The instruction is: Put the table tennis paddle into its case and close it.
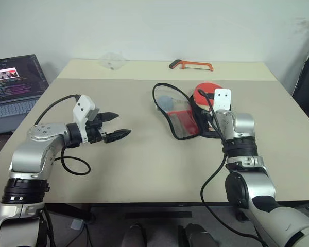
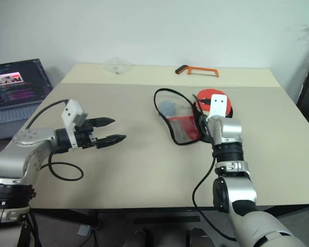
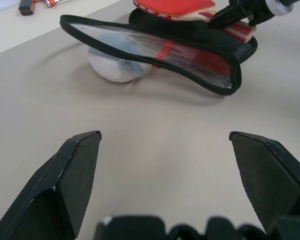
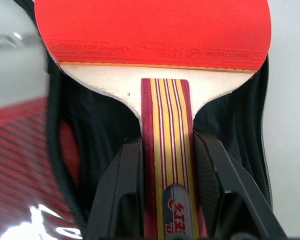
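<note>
The right gripper (image 4: 167,165) is shown clamped on the striped wooden handle of the table tennis paddle (image 4: 152,30), one black finger (image 4: 122,185) pressed against each reddish side. The right forearm is extended forward over the table (image 1: 144,159), the wrist angled downward, so that the red rubber face is carried ahead of the fingertips and above the black inner lining of the case (image 1: 179,116). The case is seen lying unzipped, its clear-window flap with the red band and mesh folded out to the left of this gripper, while the black half lies directly beneath the paddle. A small grey round pouch (image 3: 115,67) is tucked under the raised flap.

The left gripper (image 1: 115,126) is held well apart from the case, to its left, with the elbow bent outward and the fingers pointed toward the right and slightly down. Its jaws are spread wide and nothing is between them; bare table lies beneath.

An orange hacksaw (image 1: 190,64) is seen beyond the case at the far edge, and a laptop (image 1: 15,85) stands off the table's left side
</note>
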